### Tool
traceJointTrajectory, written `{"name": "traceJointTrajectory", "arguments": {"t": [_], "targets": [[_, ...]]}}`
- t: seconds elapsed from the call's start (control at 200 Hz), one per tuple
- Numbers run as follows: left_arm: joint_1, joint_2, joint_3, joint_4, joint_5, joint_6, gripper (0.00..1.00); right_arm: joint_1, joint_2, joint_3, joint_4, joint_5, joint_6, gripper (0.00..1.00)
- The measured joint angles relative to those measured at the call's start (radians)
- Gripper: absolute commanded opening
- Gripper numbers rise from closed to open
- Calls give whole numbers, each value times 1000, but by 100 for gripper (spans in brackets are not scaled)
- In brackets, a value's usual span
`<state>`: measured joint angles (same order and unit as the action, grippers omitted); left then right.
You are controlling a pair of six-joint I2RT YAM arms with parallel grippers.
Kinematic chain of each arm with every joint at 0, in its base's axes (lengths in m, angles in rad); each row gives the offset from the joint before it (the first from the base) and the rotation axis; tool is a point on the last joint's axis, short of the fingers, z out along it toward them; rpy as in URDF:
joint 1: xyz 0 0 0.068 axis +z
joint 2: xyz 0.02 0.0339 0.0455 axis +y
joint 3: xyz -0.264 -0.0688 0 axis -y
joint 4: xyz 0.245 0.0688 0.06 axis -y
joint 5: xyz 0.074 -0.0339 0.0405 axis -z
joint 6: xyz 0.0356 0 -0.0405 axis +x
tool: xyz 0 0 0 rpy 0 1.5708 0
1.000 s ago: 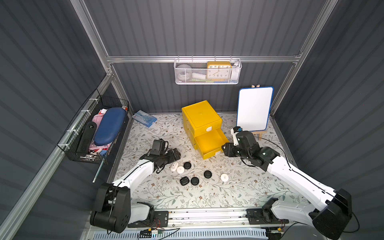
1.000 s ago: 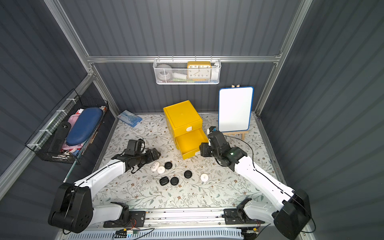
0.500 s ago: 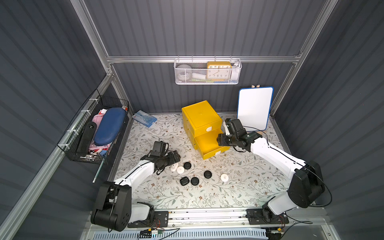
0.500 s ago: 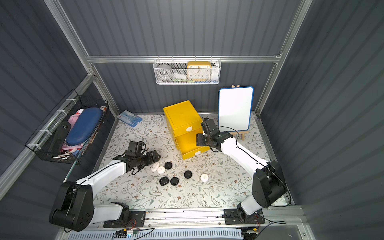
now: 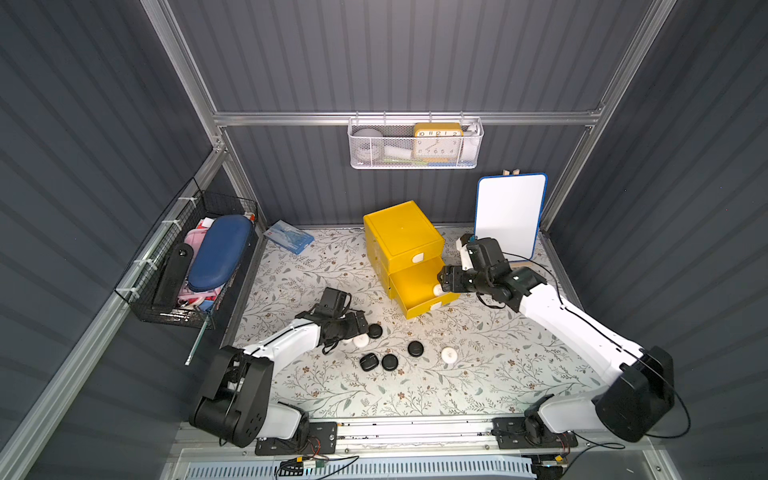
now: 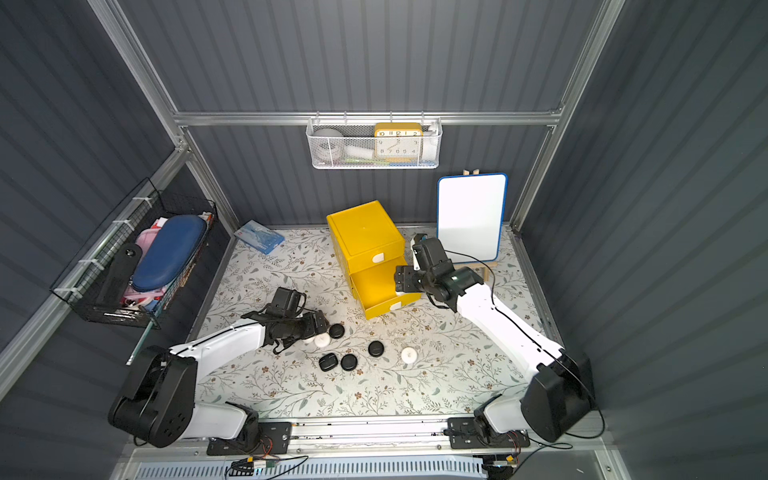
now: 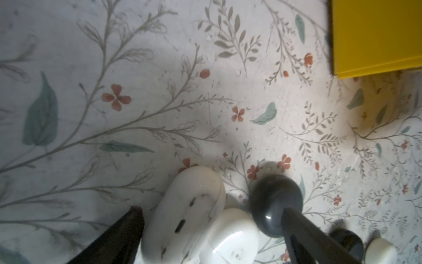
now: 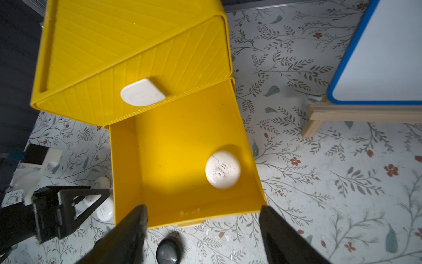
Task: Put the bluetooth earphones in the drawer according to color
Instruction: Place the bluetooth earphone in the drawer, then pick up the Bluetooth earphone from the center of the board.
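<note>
Both top views look steeply down from high in front over the whole table [image 5: 415, 390]. The 2 wrist cameras look closely down, sharing the drawer unit [image 8: 127, 57].

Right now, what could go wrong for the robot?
The left tool stands open around two white cases, with a black case right beside one finger; closing might grab both or nudge the black one. The right tool hangs open over the front wall of the drawer; pulling back low might bump it and shake the white case inside.
</note>
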<state>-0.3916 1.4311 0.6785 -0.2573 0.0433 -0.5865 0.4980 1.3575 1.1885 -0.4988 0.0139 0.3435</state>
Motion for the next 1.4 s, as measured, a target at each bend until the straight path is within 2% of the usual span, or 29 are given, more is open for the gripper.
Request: {"name": "traceJointTrajectory", "arguments": {"t": [0.145,0.28,0.375,0.575,0.785,0.89,1.026,1.156,1.401], "targets": [[-28,50,45,-14,-56,-20,95,0,-99,-79,3,1,8,83],[-34,84,71,-26,-107,-37,76,0,-136,-137,0,2,16,83],[-34,92,73,-32,-138,-46,69,0,-156,-163,-3,5,23,83],[-43,109,90,-71,-208,-58,69,0,-183,-180,-3,5,30,83],[-62,122,99,-92,-259,-75,62,0,-187,-189,-1,5,34,83],[-67,123,99,-91,-264,-79,63,0,-188,-200,2,5,34,83],[-74,123,99,-88,-261,-89,72,0,-193,-211,4,5,36,84],[-80,114,89,-83,-257,-92,67,0,-208,-224,4,5,38,83],[-93,63,50,-93,-220,-101,64,-1,-219,-249,12,4,42,80]]}}
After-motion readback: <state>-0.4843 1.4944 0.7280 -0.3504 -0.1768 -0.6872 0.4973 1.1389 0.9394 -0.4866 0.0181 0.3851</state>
